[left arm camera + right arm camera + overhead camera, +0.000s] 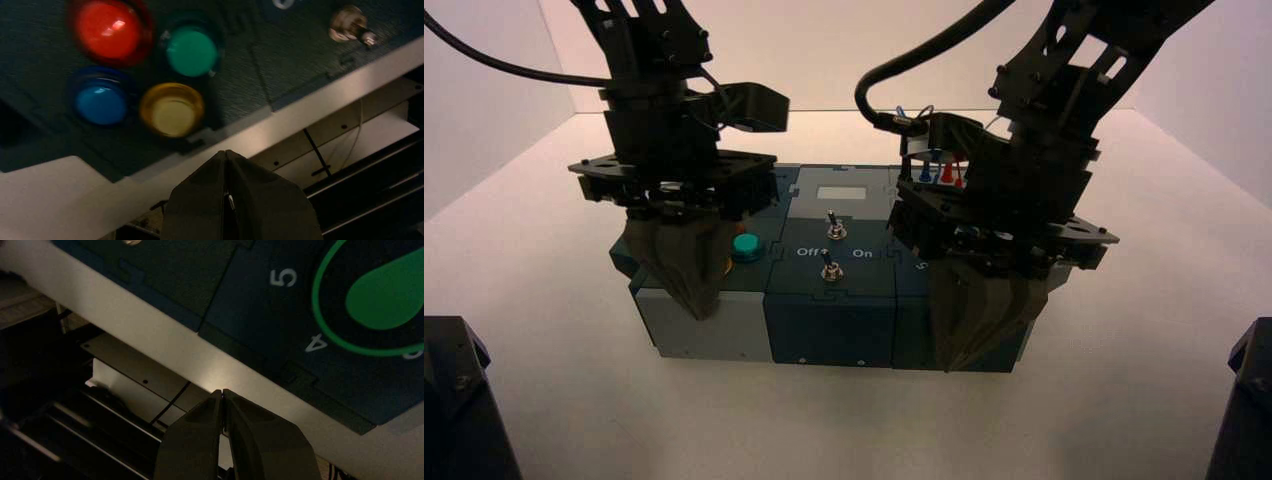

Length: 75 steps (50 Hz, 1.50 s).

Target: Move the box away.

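The box point(829, 325), dark teal and grey, stands in the middle of the white table. My left gripper point(699, 305) is shut, fingertips pointing down at the box's near left side, just in front of the four coloured buttons. In the left wrist view its tips point(227, 153) sit by the near edge of the box point(280, 65), close to the yellow button point(171, 110). My right gripper point(964, 360) is shut too, low against the near right side. Its tips point(222, 391) lie off the near edge of the box point(240, 300), near the green dial point(385, 290).
Two toggle switches point(832, 245) stand on the middle of the box. Coloured plugged wires point(944, 170) rise at its back right, behind my right arm. White walls close the table at the back and sides. Dark arm bases point(459, 400) fill both near corners.
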Motion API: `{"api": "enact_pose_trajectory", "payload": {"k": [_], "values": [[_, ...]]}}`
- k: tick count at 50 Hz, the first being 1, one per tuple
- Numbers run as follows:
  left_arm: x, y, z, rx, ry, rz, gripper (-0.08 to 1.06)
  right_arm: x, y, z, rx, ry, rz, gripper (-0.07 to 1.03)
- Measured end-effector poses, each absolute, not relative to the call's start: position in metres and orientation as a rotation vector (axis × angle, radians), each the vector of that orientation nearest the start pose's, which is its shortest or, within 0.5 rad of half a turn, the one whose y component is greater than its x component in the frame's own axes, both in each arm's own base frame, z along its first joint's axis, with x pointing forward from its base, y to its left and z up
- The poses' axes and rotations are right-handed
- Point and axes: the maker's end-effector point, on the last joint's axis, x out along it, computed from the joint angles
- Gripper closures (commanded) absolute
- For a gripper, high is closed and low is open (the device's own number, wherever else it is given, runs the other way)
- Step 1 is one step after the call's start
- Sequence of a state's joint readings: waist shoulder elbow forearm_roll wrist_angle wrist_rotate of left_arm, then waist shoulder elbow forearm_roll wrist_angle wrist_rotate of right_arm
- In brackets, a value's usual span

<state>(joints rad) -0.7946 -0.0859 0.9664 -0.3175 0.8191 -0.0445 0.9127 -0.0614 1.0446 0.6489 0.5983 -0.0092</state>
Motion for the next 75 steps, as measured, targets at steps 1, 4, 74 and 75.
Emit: {"api": "enact_pose_trajectory", "payload": {"k": [1,4,74,75], "values": [[0.117,-0.175,0.028,0.296,1.737,-0.534,1.01,0.089,0.213,0.014,-0.043,1.701,0.553,0.98],[0.117,-0.174,0.027,0.301,1.74,-0.538,1.01,0.091,0.212,0.013,-0.039,1.701,0.545,0.98],[0.195,-0.178,0.012,0.252,1.709,-0.452,1.01,0.175,0.189,-0.002,0.012,1.665,0.384,0.99],[0.199,-0.181,0.012,0.251,1.703,-0.454,1.01,0.179,0.188,-0.004,0.009,1.663,0.38,0.99]]}}
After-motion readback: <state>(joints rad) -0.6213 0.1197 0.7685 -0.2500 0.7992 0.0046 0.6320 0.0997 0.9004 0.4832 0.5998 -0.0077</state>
